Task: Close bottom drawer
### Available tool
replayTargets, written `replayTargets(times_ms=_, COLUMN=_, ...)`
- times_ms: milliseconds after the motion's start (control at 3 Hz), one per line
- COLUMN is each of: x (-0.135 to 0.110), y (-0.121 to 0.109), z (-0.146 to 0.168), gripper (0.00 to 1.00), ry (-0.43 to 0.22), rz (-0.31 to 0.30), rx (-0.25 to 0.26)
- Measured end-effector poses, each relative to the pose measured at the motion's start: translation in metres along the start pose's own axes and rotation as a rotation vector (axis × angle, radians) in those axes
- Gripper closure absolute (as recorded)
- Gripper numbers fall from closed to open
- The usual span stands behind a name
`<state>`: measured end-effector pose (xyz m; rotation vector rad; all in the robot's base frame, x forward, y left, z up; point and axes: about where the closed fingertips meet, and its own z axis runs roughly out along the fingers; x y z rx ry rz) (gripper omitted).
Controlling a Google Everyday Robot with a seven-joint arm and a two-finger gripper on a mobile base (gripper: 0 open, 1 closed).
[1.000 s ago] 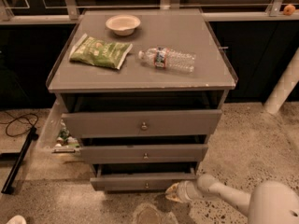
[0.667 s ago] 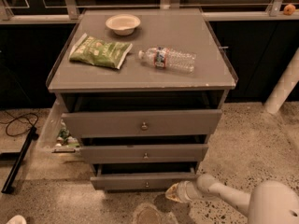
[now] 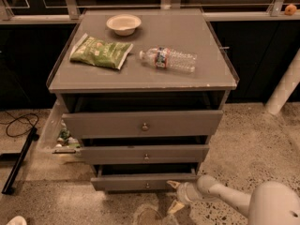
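Spread apart and holding nothing, the gripper (image 3: 172, 195) sits low near the floor at the right end of the bottom drawer (image 3: 136, 182), its upper fingertip (image 3: 172, 184) just at the drawer's front corner. That drawer stands pulled out at the foot of the grey cabinet (image 3: 140, 81), below the middle drawer (image 3: 145, 153). A bowl (image 3: 123, 24), green bag (image 3: 100, 52) and water bottle (image 3: 168, 59) lie on top.

Your surface (image 3: 197, 74) is carrying a bowl (image 3: 123, 24), chip bag (image 3: 100, 53) and lying bottle (image 3: 168, 59); the gripper (image 3: 174, 195) is hovering spread above the floor (image 3: 262, 139).
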<state>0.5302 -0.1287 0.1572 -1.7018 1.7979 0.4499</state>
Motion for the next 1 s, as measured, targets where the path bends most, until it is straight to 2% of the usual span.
replayTargets(times_ms=333, x=0.002, y=-0.013, z=0.003, gripper=0.00, ry=0.011, rz=0.006, rx=0.007)
replayTargets(times_ms=667, x=0.010, y=-0.034, z=0.012, gripper=0.00, ry=0.047, rz=0.035, rx=-0.001)
replayTargets(times_ms=1000, x=0.010, y=-0.034, z=0.012, gripper=0.00, ry=0.047, rz=0.035, rx=-0.001)
